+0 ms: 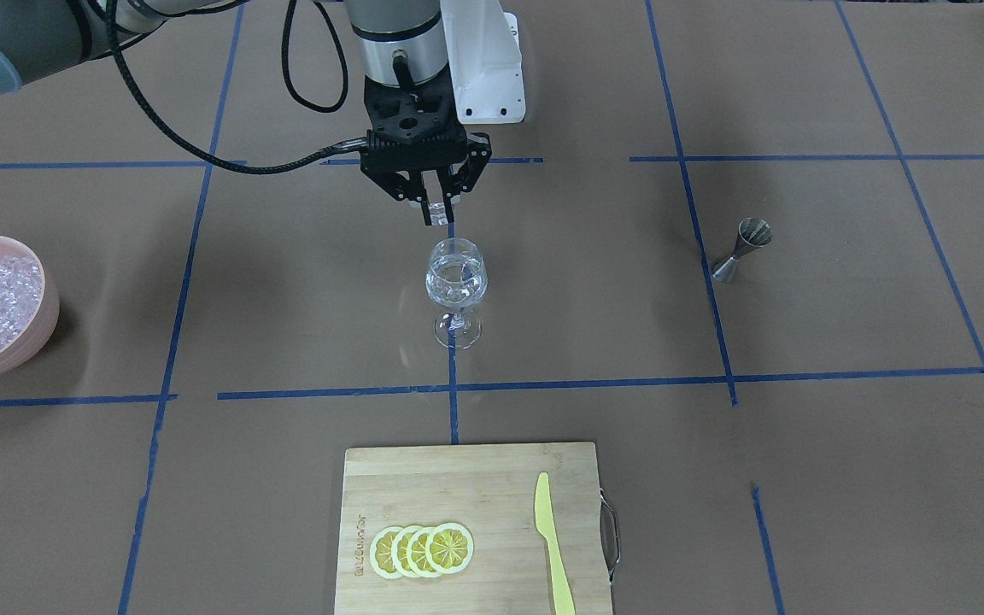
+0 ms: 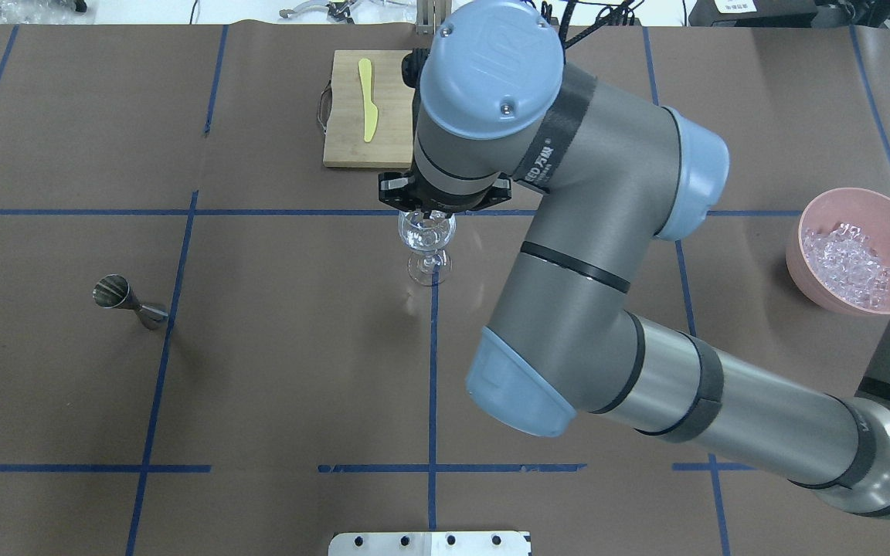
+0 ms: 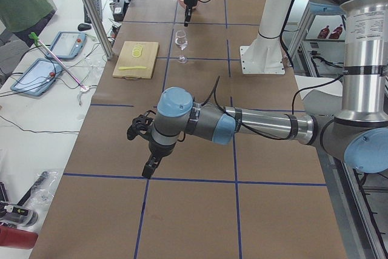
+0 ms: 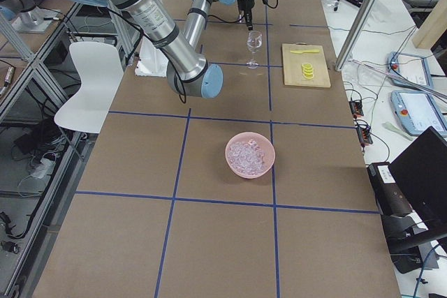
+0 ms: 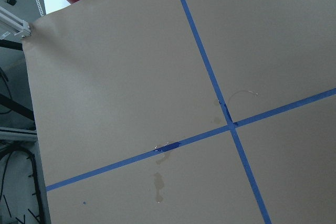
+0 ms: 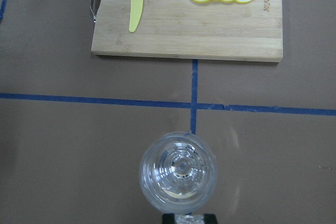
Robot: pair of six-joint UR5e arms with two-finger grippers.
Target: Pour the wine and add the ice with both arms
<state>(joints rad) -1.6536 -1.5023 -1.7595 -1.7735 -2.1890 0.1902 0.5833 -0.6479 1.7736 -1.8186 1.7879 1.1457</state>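
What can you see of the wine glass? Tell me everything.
The glass is clear, with a rounded bowl, short stem and round foot. It stands upright on the brown table, its foot over a blue tape line, between the robot and the board. Glare hides whether the bowl holds anything. Nothing but the table touches it: the right claw hangs just above the rim, seemingly pinching an ice chunk.
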